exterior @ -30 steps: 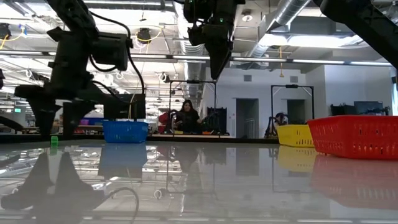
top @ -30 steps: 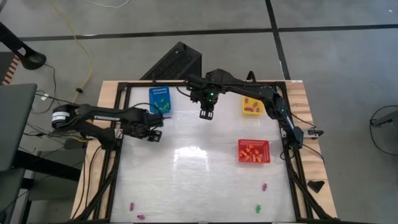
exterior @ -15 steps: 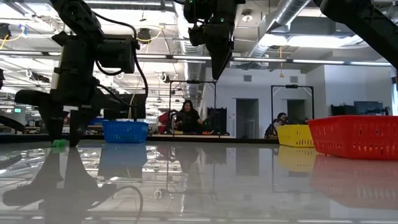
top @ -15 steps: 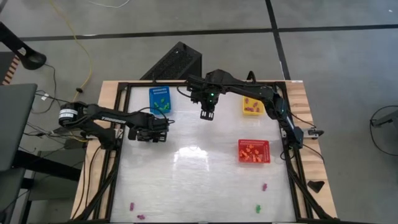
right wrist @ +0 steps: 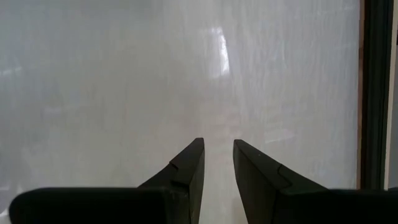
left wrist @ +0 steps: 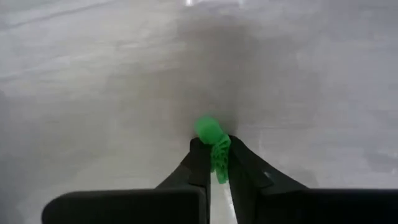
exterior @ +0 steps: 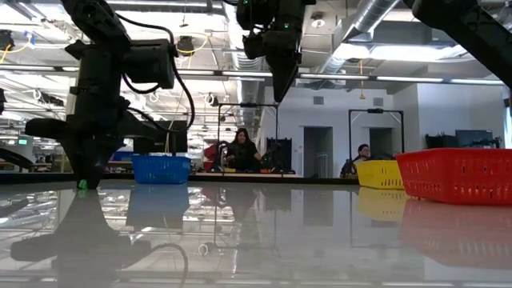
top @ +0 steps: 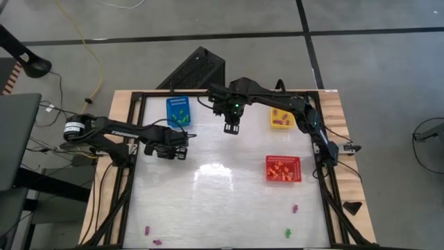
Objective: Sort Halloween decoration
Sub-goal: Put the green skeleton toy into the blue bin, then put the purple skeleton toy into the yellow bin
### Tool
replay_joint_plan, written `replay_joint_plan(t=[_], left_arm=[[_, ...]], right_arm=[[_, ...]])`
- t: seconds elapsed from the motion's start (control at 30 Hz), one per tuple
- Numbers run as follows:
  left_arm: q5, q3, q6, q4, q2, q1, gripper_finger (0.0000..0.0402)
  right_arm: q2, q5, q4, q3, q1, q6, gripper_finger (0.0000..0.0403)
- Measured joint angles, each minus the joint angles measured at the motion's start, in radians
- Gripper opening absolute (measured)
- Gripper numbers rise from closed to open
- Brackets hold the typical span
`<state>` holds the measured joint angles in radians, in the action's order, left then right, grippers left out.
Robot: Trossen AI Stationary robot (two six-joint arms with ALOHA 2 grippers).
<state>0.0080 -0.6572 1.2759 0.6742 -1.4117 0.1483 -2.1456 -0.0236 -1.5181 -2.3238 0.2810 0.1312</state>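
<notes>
A tiny green Halloween decoration piece [left wrist: 214, 146] sits between the fingers of my left gripper [top: 179, 151], which is shut on it at the table's left side, in front of the blue basket [top: 179, 111]. In the low view the green piece [exterior: 81, 185] shows at the fingertips, down at the tabletop. My right gripper [top: 231, 128] hangs high over the table's far middle, open, with nothing between its fingers [right wrist: 189, 165]. More purple and green pieces [top: 294, 207] lie loose near the front edge. My left gripper pinches the green piece's narrow lower part [left wrist: 219, 163] between its two fingers. Its round end [left wrist: 207, 128] sticks out past the fingertips. The fingers come from above, pointing down. The piece is down at the table's surface.
A yellow basket [top: 281, 118] stands at the far right and a red basket [top: 283, 169] at the right middle, both with pieces inside. Two purple pieces [top: 146, 229] lie at the near left and a green one [top: 287, 233] at the near right. The table's middle is bare.
My left gripper has gone a little toward the table's right edge and down, and its fingers have shut from wide open onto the green piece. My right gripper has kept still.
</notes>
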Motion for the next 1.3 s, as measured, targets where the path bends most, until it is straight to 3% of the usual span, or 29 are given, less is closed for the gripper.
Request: replay_joint_plan(t=[0.23,0.37,0.43,0.57,0.83,1.0,1.3], left_arm=[[-0.292,-0.015,-0.015,0.009,0.194,-0.011,0.0006],[-0.448,-0.019,-0.114,-0.127,0.308,0.021,0.0006],[-0.47,-0.019,-0.206,-0.214,0.331,0.078,0.0005],[-0.316,-0.019,-0.368,-0.352,0.31,0.264,0.0005],[-0.064,-0.019,-0.554,-0.328,0.179,0.563,0.0011],[0.001,-0.019,-0.636,-0.338,0.147,0.611,0.0063],[0.027,-0.019,-0.739,-0.354,0.155,0.642,0.0138]], right_arm=[[0.0,0.002,-0.012,0.0,0.001,0.001,0.0118],[0.0,0.001,-0.013,0.0,0.001,0.001,0.0118],[0.0,0.002,-0.011,0.0,0.001,0.001,0.0118],[0.0,0.002,-0.009,0.0,0.0,-0.006,0.0118],[0.0,0.001,-0.048,0.0,0.001,-0.026,0.0118],[0.0,0.001,-0.051,0.0,0.001,-0.054,0.0118],[-0.001,0.001,-0.036,0.0,0.001,-0.08,0.0118]])
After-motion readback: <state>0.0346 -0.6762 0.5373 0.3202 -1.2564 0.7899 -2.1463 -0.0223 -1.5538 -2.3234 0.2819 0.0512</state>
